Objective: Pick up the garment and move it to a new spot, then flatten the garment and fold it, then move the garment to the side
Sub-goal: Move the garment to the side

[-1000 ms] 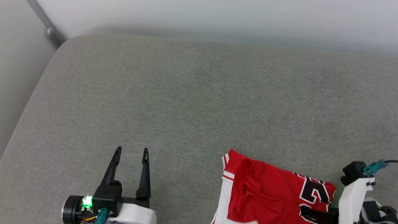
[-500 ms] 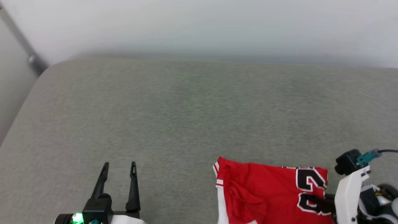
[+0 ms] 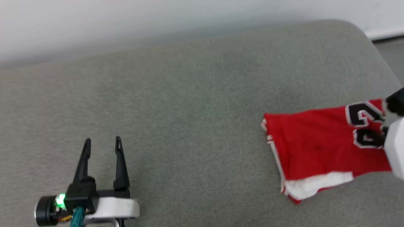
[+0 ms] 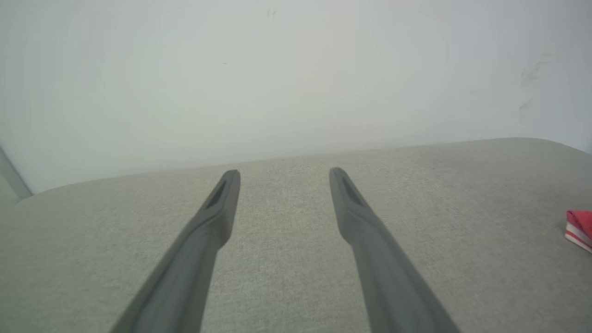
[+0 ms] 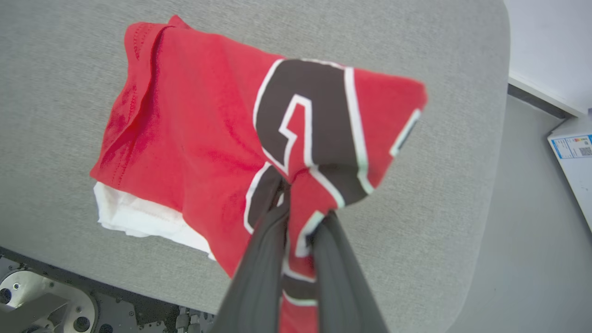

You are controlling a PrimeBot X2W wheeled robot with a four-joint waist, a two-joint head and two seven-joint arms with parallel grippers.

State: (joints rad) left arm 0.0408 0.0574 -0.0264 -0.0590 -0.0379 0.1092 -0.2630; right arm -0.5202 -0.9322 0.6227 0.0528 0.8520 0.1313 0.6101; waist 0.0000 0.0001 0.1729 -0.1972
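Note:
The garment is a folded red T-shirt with white sleeve fabric at its near edge and a black-and-white number print, lying at the right of the grey cushion. Seen from the right wrist, the garment is lifted at one side, and my right gripper is shut on its printed part. In the head view that gripper sits at the frame's right edge, partly behind its white wrist. My left gripper is open above bare cushion at the lower left, far from the shirt. A corner of the garment peeks in at the left wrist view's right edge.
The cushion's rounded right end drops to a grey floor. A white object with a label lies on that floor. A pale wall runs behind the cushion. The robot's base shows below the cushion's near edge.
The head camera has swung right, bringing the cushion's right end into view. My right gripper has carried the garment rightward toward that end; it lies more spread. The left gripper stays open.

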